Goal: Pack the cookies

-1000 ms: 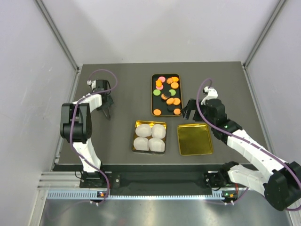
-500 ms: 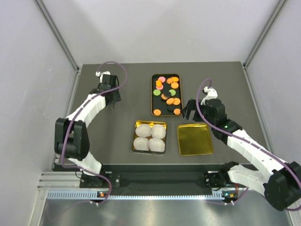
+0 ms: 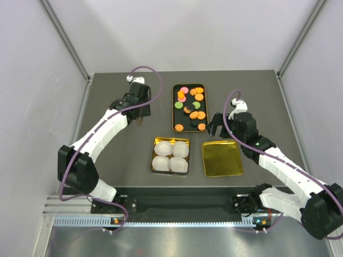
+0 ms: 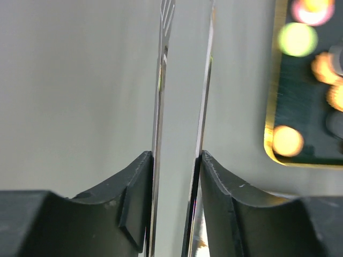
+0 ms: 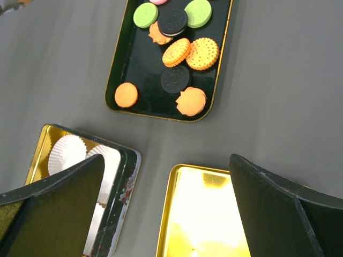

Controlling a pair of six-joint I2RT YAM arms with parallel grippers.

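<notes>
We saw the cookies [image 3: 189, 106] lying in the black tray [image 3: 176, 119] at the table's far middle. The left gripper [image 3: 141, 119] hung just left of that tray, holding metal tongs, their thin blades slightly parted. The right gripper [image 3: 214, 127] hovered near the tray's near right corner, jaws spread wide, cookies beyond them.

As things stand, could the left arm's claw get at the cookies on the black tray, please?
Probably yes. The left claw hangs just left of the black tray, with only bare table between them, and the cookies lie uncovered. The right claw sits off the tray's lower right corner, leaving the left side free.
</notes>
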